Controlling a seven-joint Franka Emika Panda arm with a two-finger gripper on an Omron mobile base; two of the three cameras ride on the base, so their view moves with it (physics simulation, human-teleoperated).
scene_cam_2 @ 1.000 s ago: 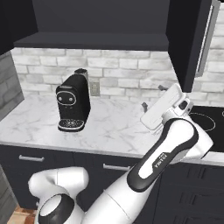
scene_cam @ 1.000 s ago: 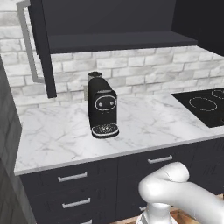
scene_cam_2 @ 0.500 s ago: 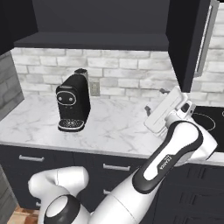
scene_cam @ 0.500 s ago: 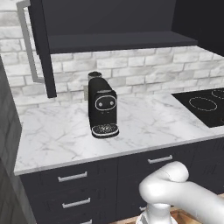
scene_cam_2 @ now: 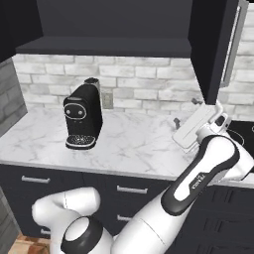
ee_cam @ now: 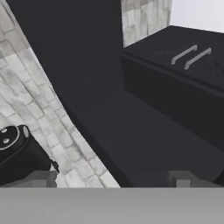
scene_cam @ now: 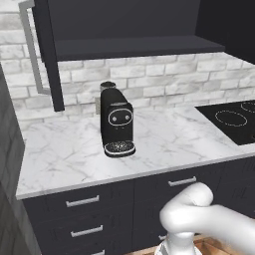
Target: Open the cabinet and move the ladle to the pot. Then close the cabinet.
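The black wall cabinet (scene_cam: 134,47) hangs over the counter with both doors swung out. Its left door (scene_cam: 48,55) stands edge-on in the left base view, and its right door (scene_cam_2: 212,49) with a silver bar handle (scene_cam_2: 232,44) stands edge-on in the right base view. My gripper (scene_cam_2: 185,112) is open and empty. It hovers above the counter just below the right door, tilted up toward the cabinet. In the hand view the gripper (ee_cam: 111,179) faces the cabinet's dark underside (ee_cam: 131,131). The ladle and the pot are out of view.
A tall black coffee machine (scene_cam: 117,122) (scene_cam_2: 82,116) stands on the white marble counter (scene_cam: 69,159) near the brick wall. A black cooktop (scene_cam: 234,119) lies to the right. Black base drawers (scene_cam: 82,201) run under the counter.
In the right base view the hand has drifted slightly to the right and down. The jaws stay open and the cabinet doors have not moved.
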